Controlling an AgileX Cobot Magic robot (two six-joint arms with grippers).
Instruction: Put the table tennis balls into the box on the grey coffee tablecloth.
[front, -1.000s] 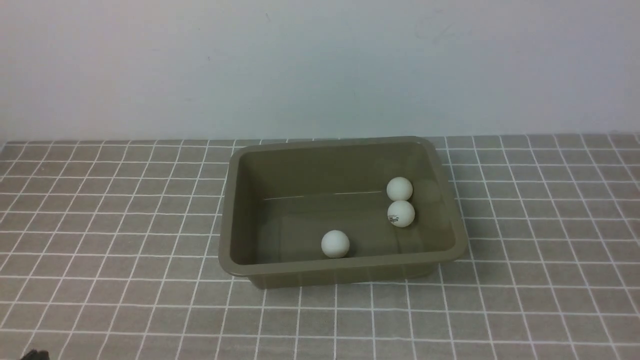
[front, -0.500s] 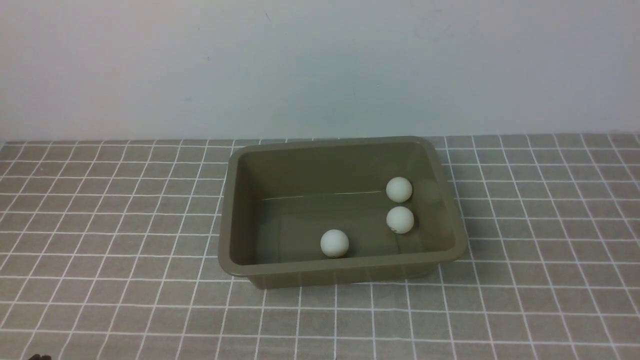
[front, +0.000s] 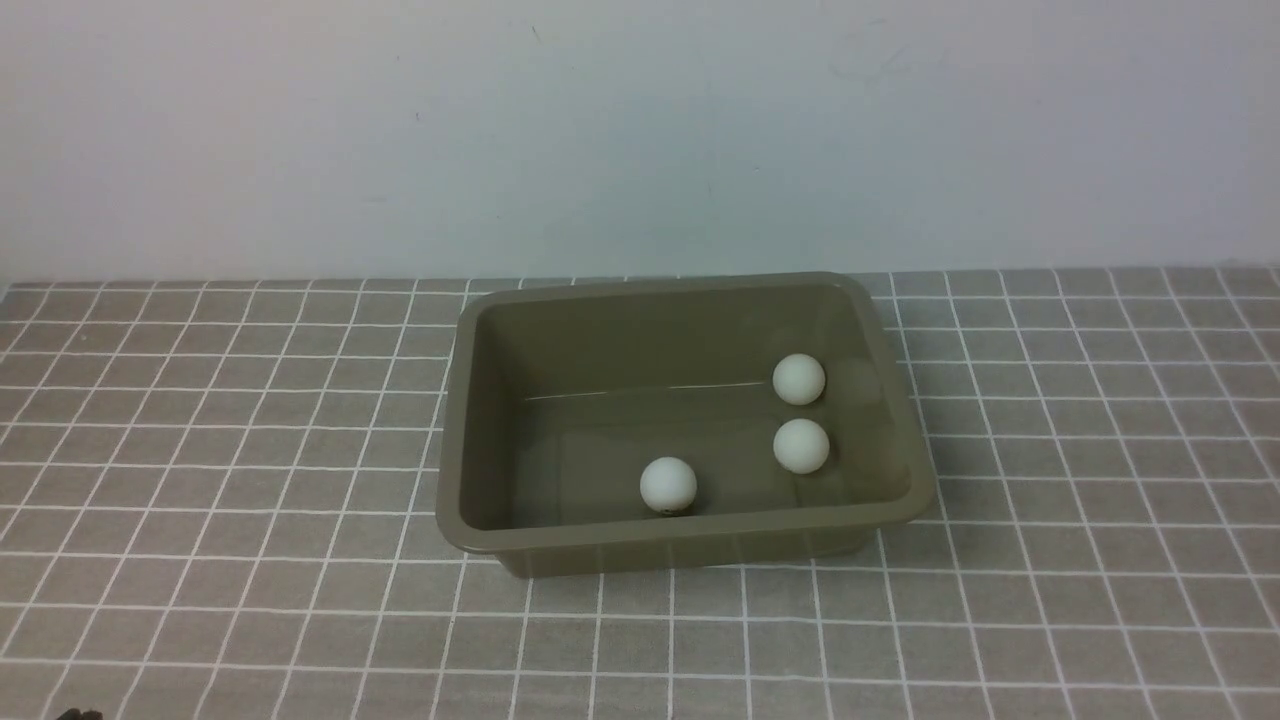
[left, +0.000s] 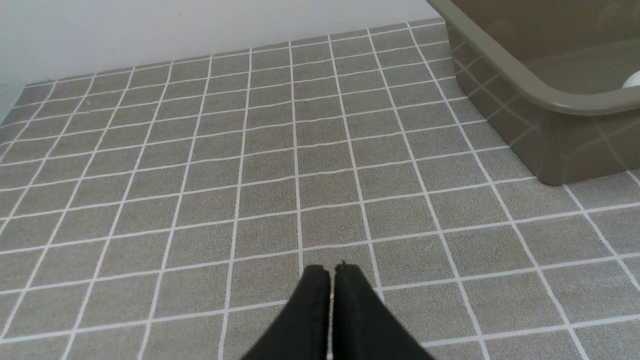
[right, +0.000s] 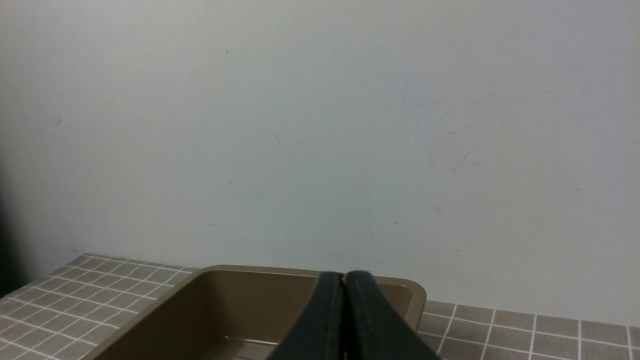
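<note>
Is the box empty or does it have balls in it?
Not empty. The box holds three table tennis balls on its floor.

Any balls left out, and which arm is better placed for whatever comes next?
Neither arm: all three table tennis balls lie inside the box. The left gripper and right gripper are shut and empty; none shows on the visible tablecloth.

Ahead of me stands a plain pale wall (front: 640, 130), rising straight from the far edge of the counter. It is off-white with a faint grey-green cast. Up close, its surface (right: 440, 145) shows thin scuffs, hairline scratches and a few tiny dark specks scattered across it.
</note>
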